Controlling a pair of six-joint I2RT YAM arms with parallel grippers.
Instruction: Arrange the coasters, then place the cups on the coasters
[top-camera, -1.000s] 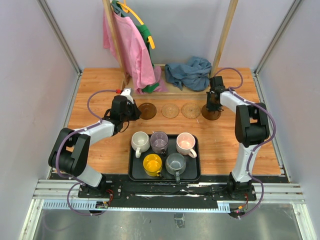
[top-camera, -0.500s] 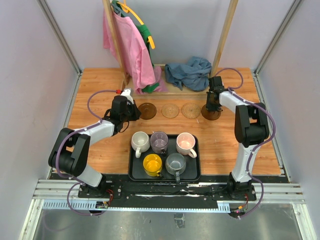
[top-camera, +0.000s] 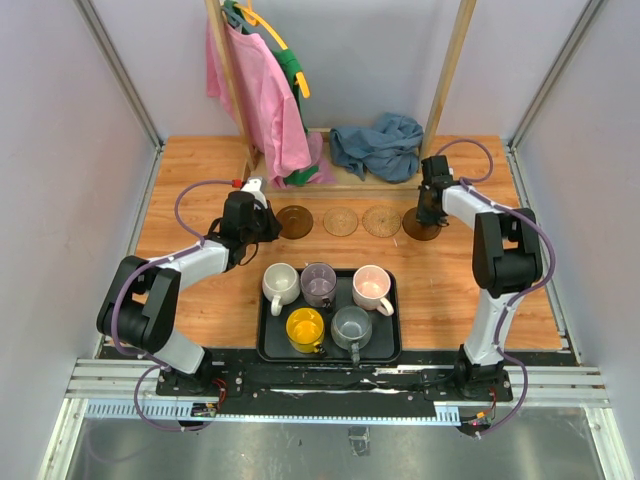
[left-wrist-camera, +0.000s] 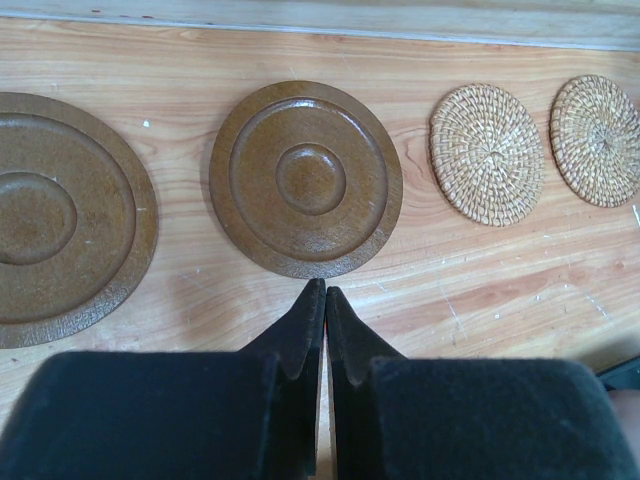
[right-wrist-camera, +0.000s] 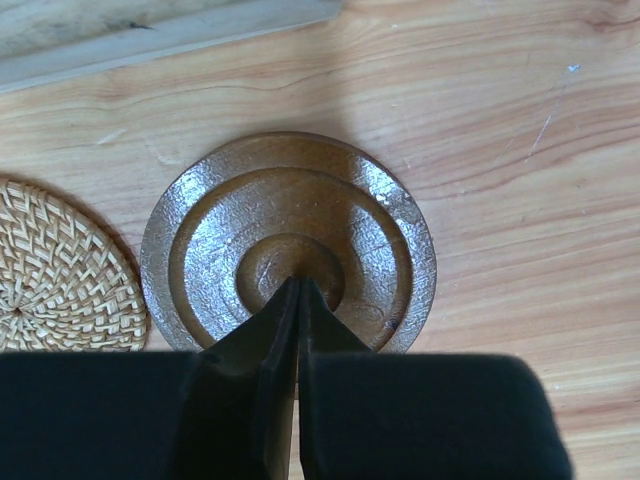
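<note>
Left arm (top-camera: 195, 260) and right arm (top-camera: 468, 200) reach to the coasters (top-camera: 341, 220), jaws closed on nothing.

Coasters (top-camera: 341, 220) in a row across the surface (top-camera: 435, 300), cloth heap (top-camera: 378, 145) behind them, tray (top-camera: 388, 340) before them; five cups (top-camera: 319, 283) in the tray, three in its back row, two in front.

We're looking at a wooden tabletop (top-camera: 190, 165) boxed in by pale grey-lilac panels (top-camera: 380, 50), with the light falling pretty evenly. We're seeing two slanted wooden poles (top-camera: 451, 65) at the back, a pink cloth (top-camera: 262, 110) hanging off the left one, a crumpled blue cloth (top-camera: 378, 145) lying by the right one, and aluminium rails (top-camera: 110, 385) running along the near edge.
</note>
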